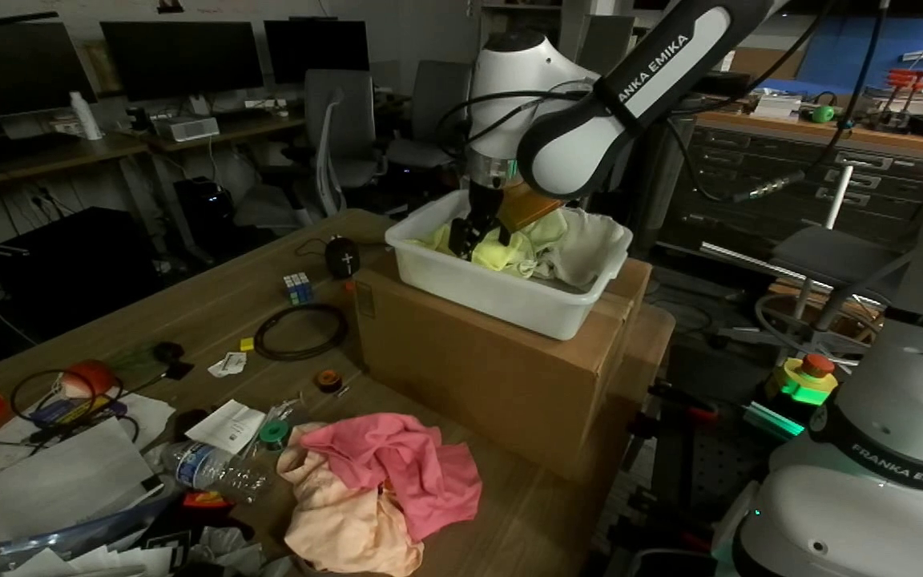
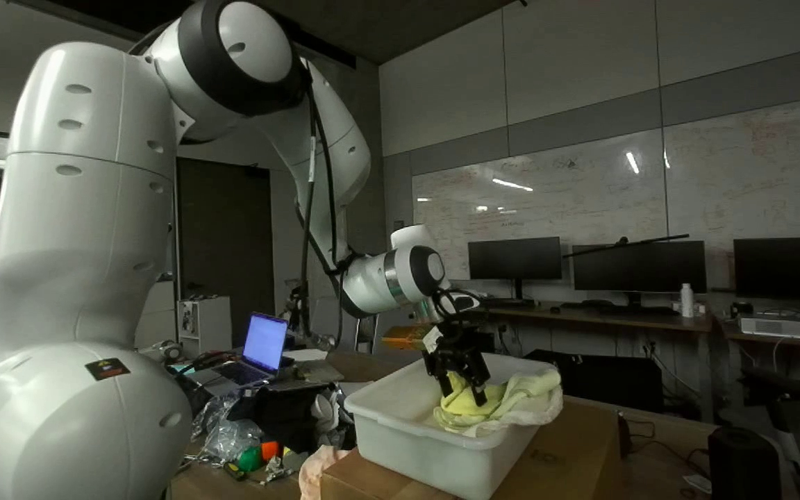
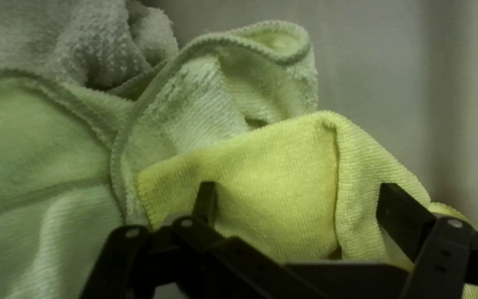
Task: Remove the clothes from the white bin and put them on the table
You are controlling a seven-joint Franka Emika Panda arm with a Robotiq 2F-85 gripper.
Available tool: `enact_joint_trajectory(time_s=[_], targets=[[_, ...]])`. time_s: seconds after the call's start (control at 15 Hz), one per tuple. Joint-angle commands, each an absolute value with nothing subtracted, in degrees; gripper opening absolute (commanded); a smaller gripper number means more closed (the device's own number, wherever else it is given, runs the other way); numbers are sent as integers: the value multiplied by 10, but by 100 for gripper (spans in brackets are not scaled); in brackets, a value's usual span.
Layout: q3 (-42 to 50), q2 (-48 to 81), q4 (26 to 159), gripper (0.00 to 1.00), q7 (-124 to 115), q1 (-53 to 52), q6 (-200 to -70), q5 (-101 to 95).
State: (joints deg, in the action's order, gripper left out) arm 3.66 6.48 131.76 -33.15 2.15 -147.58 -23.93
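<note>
Nearest me on the bench (image 1: 530, 501) lay one peach cloth (image 1: 341, 525), crumpled, with one pink cloth (image 1: 421, 473) partly over it. Both rested on the wood, apart from the cardboard box (image 1: 477, 385) behind them.

To their left, towards the left edge: one clear plastic bottle (image 1: 213, 473) on its side, a spread of loose papers (image 1: 61, 473), and one green roll (image 1: 274, 433) just beside the peach cloth.

Farther along, between the box and the left edge: one coil of black cable (image 1: 259, 340), which lay flat, and one colour cube (image 1: 298, 288).

At the far end, close to the right-hand corner, stood the box, and on it sat one white bin (image 1: 493, 296), upright.

In the bin lay a yellow cloth (image 3: 272, 174), with pale green cloth (image 3: 40, 145) bunched beside it and grey-white cloth (image 3: 98, 41) past that. How many pieces the green made I could not tell. In an exterior view, light cloth (image 2: 539, 406) reached over the rim.

Also in the bin: one black gripper (image 3: 299, 199), which pointed down, its fingers (image 3: 403, 216) well apart on either side of a fold of the yellow cloth. Whether either finger touched the cloth I could not tell.

Above: one white robot arm (image 2: 80, 243); its base stood off the right edge of the bench, its wrist over the bin in both exterior views.

Beyond the left edge and the far left corner were grey office chairs (image 1: 341, 120), a desk (image 1: 37, 164) and dark monitors (image 1: 185, 60). Behind the monitors hung one whiteboard (image 2: 546, 201), faintly scribbled.
</note>
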Motion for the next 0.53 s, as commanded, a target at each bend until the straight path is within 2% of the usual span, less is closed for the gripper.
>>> enact_joint_trajectory(time_s=[0.0, 0.13, 0.2, 0.27, 0.47], targets=[[54, 75, 1320, 100, -385, 7, -1489, -270], [56, 79, 1322, 100, -400, 5, -1487, -280], [57, 80, 1322, 75, -405, 4, -1485, -284], [58, 79, 1325, 74, -411, 4, -1485, -288], [60, 78, 1327, 50, -417, 4, -1484, -286]])
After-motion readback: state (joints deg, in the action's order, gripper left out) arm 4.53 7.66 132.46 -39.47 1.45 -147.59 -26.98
